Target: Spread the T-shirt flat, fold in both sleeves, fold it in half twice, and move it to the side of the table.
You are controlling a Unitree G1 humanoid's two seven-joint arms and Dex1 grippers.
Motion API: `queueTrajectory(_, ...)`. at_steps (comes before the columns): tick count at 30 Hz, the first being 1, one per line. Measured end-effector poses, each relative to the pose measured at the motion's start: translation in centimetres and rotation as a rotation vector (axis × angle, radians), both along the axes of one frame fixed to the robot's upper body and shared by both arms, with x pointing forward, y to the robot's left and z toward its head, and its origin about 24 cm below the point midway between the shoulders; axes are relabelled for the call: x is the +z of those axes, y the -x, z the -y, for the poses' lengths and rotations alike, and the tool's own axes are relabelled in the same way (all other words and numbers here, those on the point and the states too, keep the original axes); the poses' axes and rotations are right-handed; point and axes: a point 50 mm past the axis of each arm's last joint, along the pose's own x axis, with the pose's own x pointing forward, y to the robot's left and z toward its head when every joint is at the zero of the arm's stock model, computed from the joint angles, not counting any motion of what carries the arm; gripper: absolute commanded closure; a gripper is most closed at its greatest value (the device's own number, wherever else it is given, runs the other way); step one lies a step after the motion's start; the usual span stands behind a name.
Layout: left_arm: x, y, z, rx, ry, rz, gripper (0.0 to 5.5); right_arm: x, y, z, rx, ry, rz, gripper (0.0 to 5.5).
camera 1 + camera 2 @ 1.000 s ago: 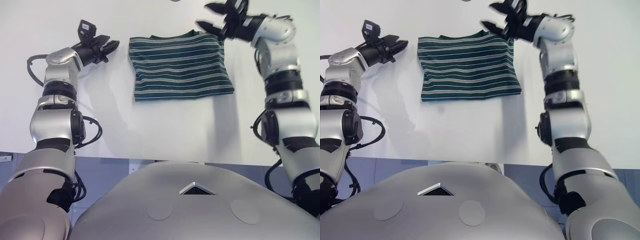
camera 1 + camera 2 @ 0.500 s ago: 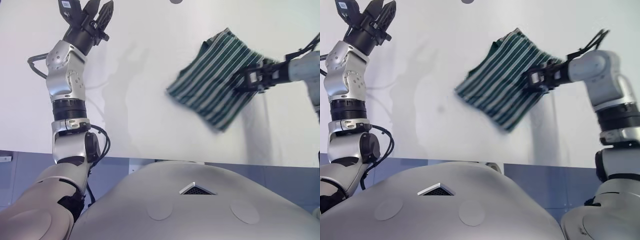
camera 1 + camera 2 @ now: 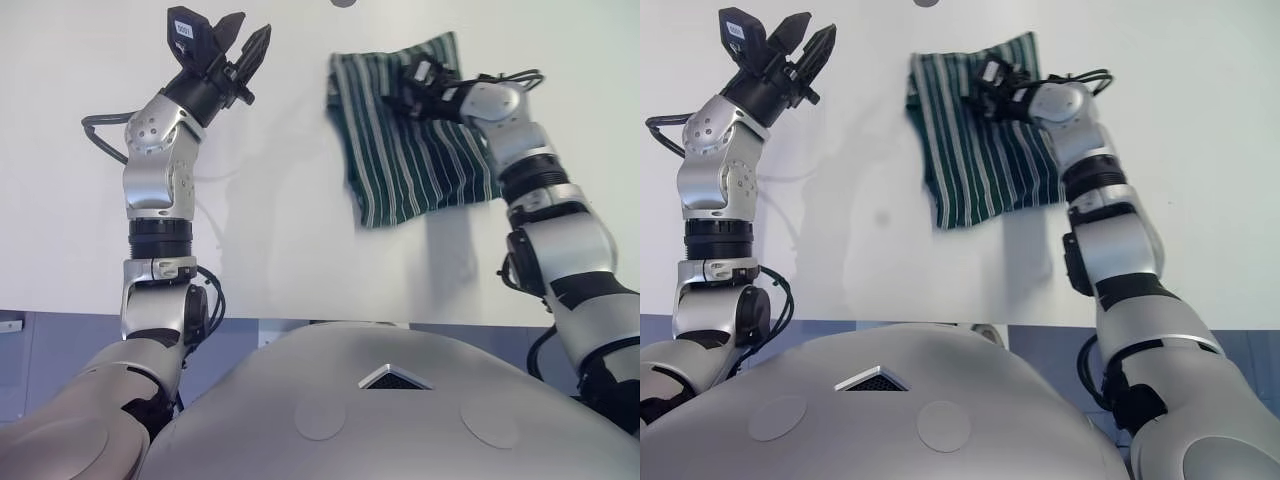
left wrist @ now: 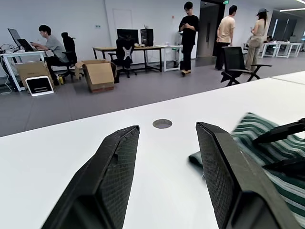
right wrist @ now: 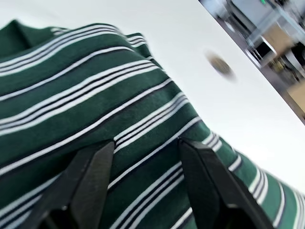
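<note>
The T-shirt (image 3: 410,160) lies folded into a compact dark-green rectangle with white stripes, on the white worktop (image 3: 300,250). In the head views it sits in the upper centre-right of the frame. It is turned at a slant, so its stripes run from the top of the frame down toward its lower corner.

The right gripper (image 3: 408,88) is on the upper part of the shirt, near its top edge. In the right wrist view its two dark fingers (image 5: 88,181) stand moderately apart, with striped cloth spread flat between them and their tips down at the fabric. Whether they pinch any cloth cannot be told.

The left gripper (image 3: 250,32) is in the upper left of the head views, raised above the worktop and well apart from the shirt's left edge. Its fingers (image 4: 114,176) are partly open and nothing is between them. Past them in the left wrist view are the edge of the shirt and a small round grommet (image 4: 162,123) set into the worktop. Behind the worktop in that view is an office floor with desks, chairs and a cardboard box (image 4: 98,74).
</note>
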Motion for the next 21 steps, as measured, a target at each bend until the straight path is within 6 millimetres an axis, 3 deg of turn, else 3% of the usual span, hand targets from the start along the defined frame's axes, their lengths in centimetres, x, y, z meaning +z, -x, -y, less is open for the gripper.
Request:
queueTrajectory(4, -0.9, 1.1, 0.1, -0.091, -0.177, -0.001, 3.30, 0.3, 0.0, -0.5, 0.025, 0.057, 0.075, 3.02)
queueTrajectory(6, -1.2, 1.6, 0.2, -0.127, -0.237, -0.001, 3.30, 0.9, -0.4, 1.2, -0.018, 0.077, 0.077, 3.02)
queueTrajectory(8, -1.2, 2.0, 0.5, -0.159, -0.271, 0.021, 3.30, 3.4, 0.1, 4.4, 0.043, 0.057, 0.080, 3.02)
queueTrajectory(9, -1.4, 2.4, 0.5, -0.168, -0.279, 0.022, 3.30, 5.5, 0.6, 7.1, 0.092, 0.120, 0.112, 3.02)
queueTrajectory(10, -1.4, 2.6, 0.5, -0.173, -0.282, 0.025, 3.30, 6.2, 1.3, 8.5, 0.143, 0.169, 0.110, 3.02)
queueTrajectory(12, -1.5, 3.1, 0.4, -0.174, -0.286, 0.023, 3.30, 6.1, 3.3, 9.9, 0.239, 0.241, 0.064, 3.02)
queueTrajectory(15, -1.4, 3.7, 0.1, -0.186, -0.301, 0.029, 3.30, 3.9, 6.7, 8.6, 0.405, 0.233, -0.031, 3.02)
queueTrajectory(21, -0.7, 4.4, -0.1, -0.251, -0.356, 0.044, 3.30, 3.0, 8.1, 5.8, 0.545, 0.276, -0.040, 3.02)
